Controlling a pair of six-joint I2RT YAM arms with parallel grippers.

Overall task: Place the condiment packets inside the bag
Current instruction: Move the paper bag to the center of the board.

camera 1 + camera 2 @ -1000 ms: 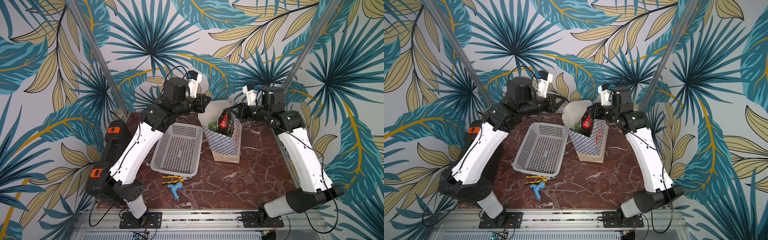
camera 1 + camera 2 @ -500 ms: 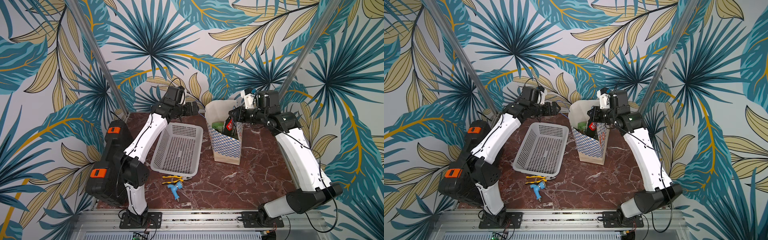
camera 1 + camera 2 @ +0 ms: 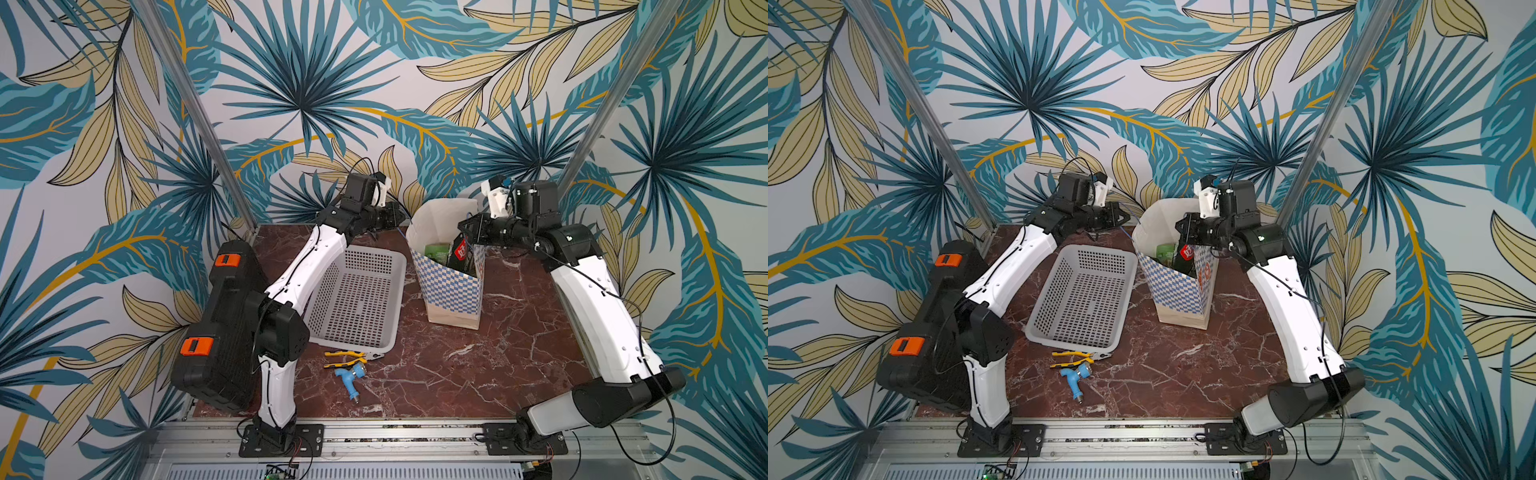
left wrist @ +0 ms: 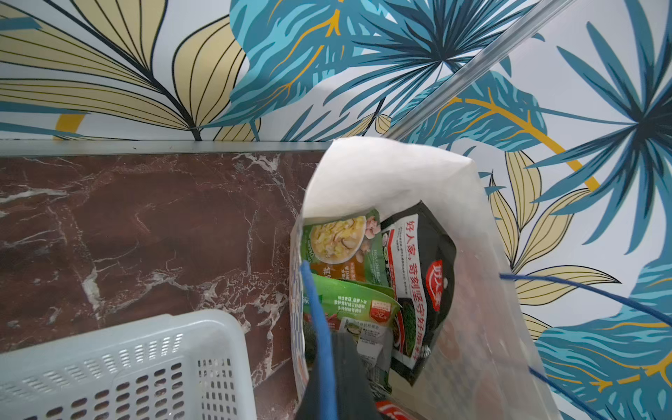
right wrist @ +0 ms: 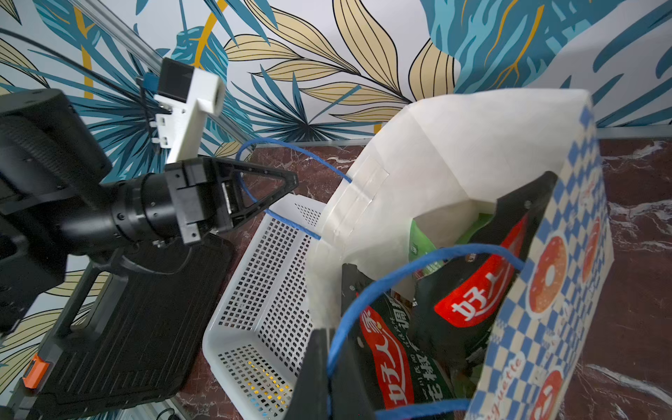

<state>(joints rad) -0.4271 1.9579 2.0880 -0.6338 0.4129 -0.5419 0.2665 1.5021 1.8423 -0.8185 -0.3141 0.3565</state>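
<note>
While left tool (image 5: 291, 181), right tool (image 5: 329, 360) pinch bag handles (image 5: 436, 254), packets (image 4: 418, 276) sit between.

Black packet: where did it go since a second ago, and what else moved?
The black packet stuck up out of the bag; it has sunk lower inside. The left arm swung down from its high pose, and a blue cord of the bag now runs between the shut left fingers. The right fingers moved a little; basket and pliers stayed where they were.
</note>
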